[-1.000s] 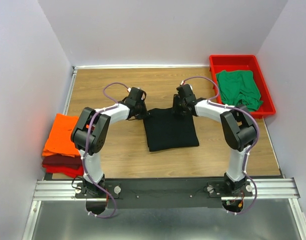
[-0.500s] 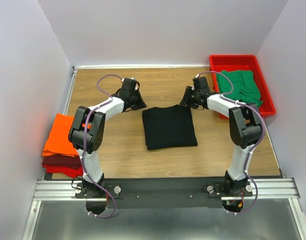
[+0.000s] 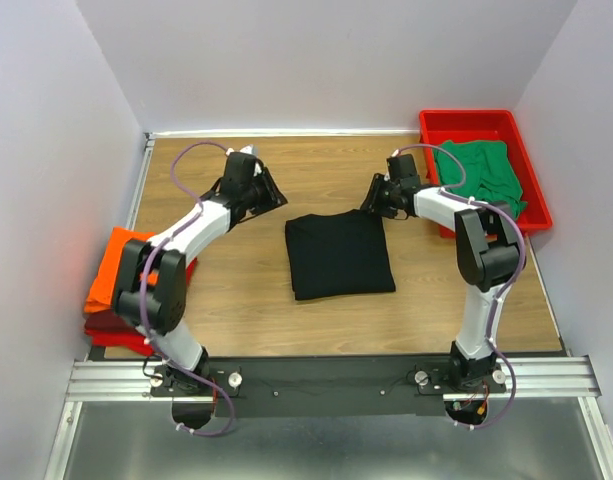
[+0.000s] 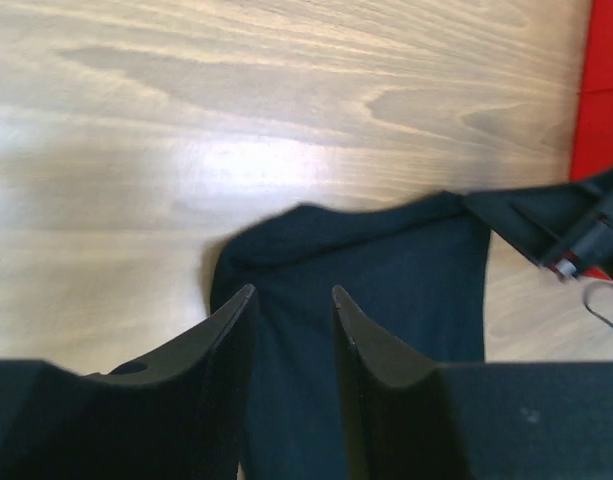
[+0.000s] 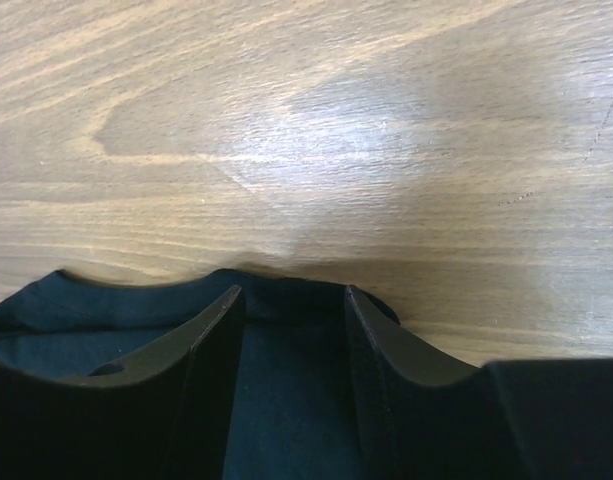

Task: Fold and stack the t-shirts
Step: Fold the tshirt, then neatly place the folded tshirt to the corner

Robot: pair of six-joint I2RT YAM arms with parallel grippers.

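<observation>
- Overhead, the black t-shirt (image 3: 339,255) lies folded mid-bench (image 3: 236,300), its longer sides running left to right. The left fingers (image 3: 270,194) and right fingers (image 3: 376,202) sat at its far edge a second ago, and the left have since swung clear.
- Well left of the left fingers, the orange t-shirt (image 3: 121,265) tops the dark red t-shirt (image 3: 111,322). The green t-shirt (image 3: 476,175) fills the red tray (image 3: 466,117).
- Left wrist: fingers apart and empty, with the shirt's corner just ahead.
- Right wrist: fingers apart over the shirt's far edge, nothing clamped.
</observation>
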